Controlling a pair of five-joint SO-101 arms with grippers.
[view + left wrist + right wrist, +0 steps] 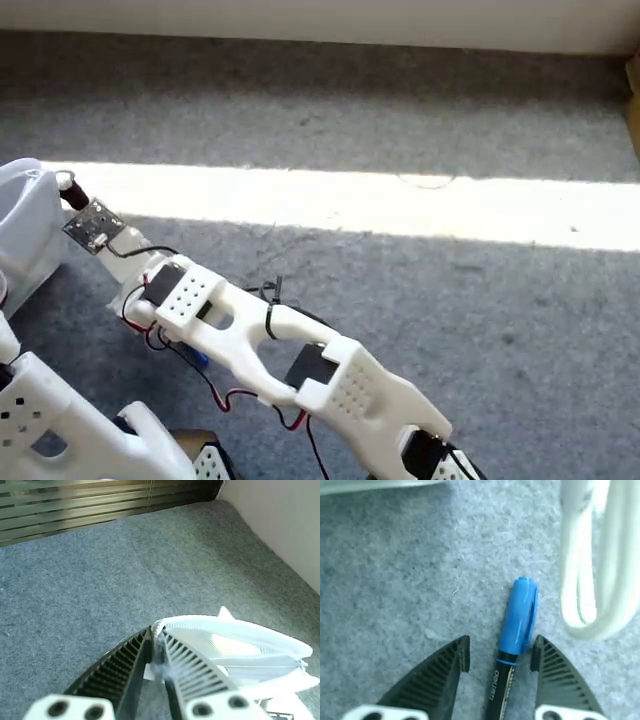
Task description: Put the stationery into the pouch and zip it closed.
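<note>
The job looks barely begun. At 9 o'clock in the high view sits the pouch [25, 225], with no stationery visibly inside it, though its milky wall hides too much to be sure. The left gripper [156, 632] has its fingers drawn almost together on the pouch's rim, pinching a beaded white edge that is probably the zip. The mouth beyond the pinch gapes, so I judge the pouch is being held ready for loading. Zipping has not started.

The pouch is soft, translucent white plastic with a fine ribbed or mesh weave. It is floppy enough to sag into folds, so it will likely need holding while anything goes in.

Farther right, at about 7 o'clock in the high view, a sliver of blue under a white arm marks the marker pen [520, 612]. It lies flat on the tabletop [480, 330], outside the pouch and just beside a looped white cable. The right gripper [501, 642] stands partly open, one finger on each side of the pen's barrel and neither gripping it. The pen has yet to be picked up, put in the pouch and zipped in.

The pen is a smooth, glossy cylinder with a blue clipped cap and a black barrel, so it may roll or slip. The fingers are black, ribbed and tapered. The tabletop is covered in grey short-pile felt. A band of sun crosses it from 9 to 3 o'clock.
</note>
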